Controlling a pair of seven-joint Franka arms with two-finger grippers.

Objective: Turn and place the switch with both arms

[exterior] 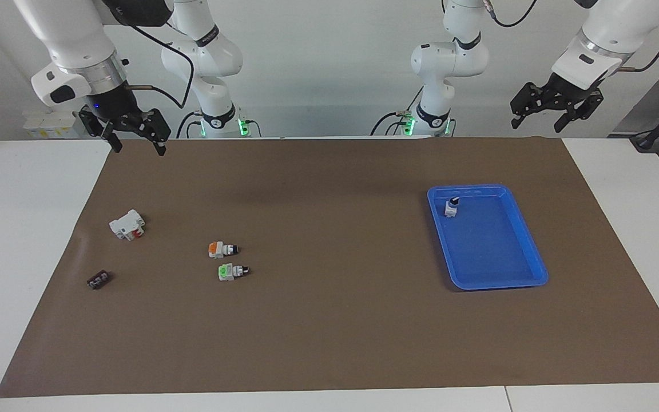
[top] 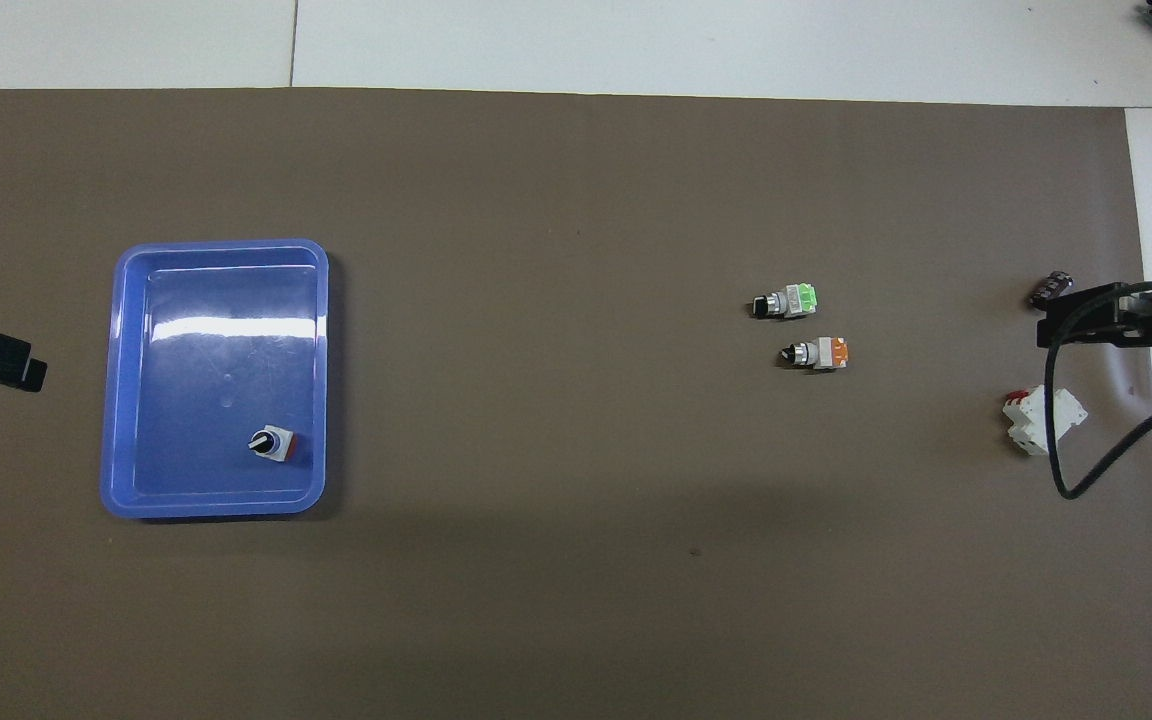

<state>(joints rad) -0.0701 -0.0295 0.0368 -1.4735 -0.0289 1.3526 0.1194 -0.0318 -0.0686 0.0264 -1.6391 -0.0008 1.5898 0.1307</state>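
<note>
Not yet begun: both arms waiting, right gripper [exterior: 133, 133] and left gripper [exterior: 555, 107] open, empty; orange switch [exterior: 222, 249] on tabletop, nearer the robots than green switch [exterior: 232, 271]; next, likely reach and grasp.

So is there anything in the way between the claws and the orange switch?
Nothing visible is. The orange switch lies on the bare brown mat, the green switch just beside it, farther from the robots. The right gripper and left gripper both hang open, up near the robots.
</note>
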